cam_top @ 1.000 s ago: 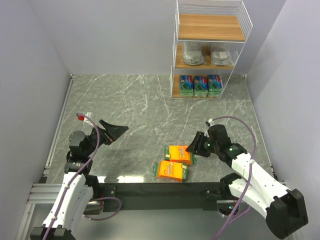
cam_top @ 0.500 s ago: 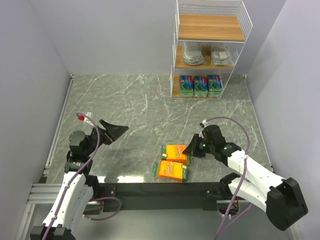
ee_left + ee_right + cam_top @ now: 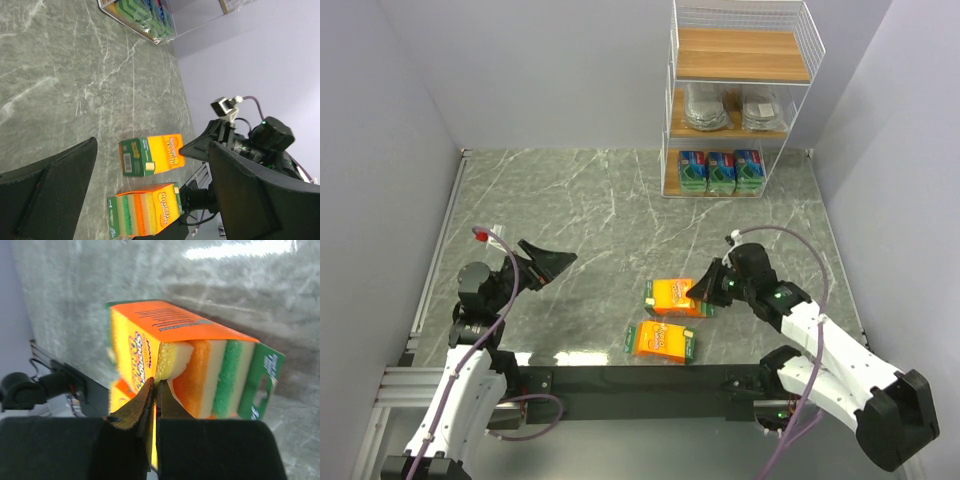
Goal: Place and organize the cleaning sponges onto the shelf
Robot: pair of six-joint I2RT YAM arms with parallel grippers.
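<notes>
Two orange cleaning sponges lie near the table's front edge. My right gripper [image 3: 698,293] [image 3: 155,385] is shut on the right edge of the farther orange pack [image 3: 672,296] [image 3: 200,370] [image 3: 155,155], pinching the thin sleeve at its corner. The nearer orange pack [image 3: 662,340] [image 3: 145,216] lies free just in front of it. My left gripper [image 3: 548,265] [image 3: 152,144] hangs open and empty over the table's left side, facing the packs. The shelf [image 3: 740,60] stands at the back right, with blue-and-green packs [image 3: 720,171] [image 3: 142,15] on its bottom tier and silvery grey packs [image 3: 732,108] on its middle tier.
The shelf's top wooden board [image 3: 742,52] has white wire sides. Grey walls close in the marble table [image 3: 580,200] on the left, back and right. A black rail [image 3: 620,380] runs along the front edge between the arm bases.
My right gripper has closed on the farther orange pack's edge, and the pack has shifted slightly away from the front edge. The left arm has not moved.
</notes>
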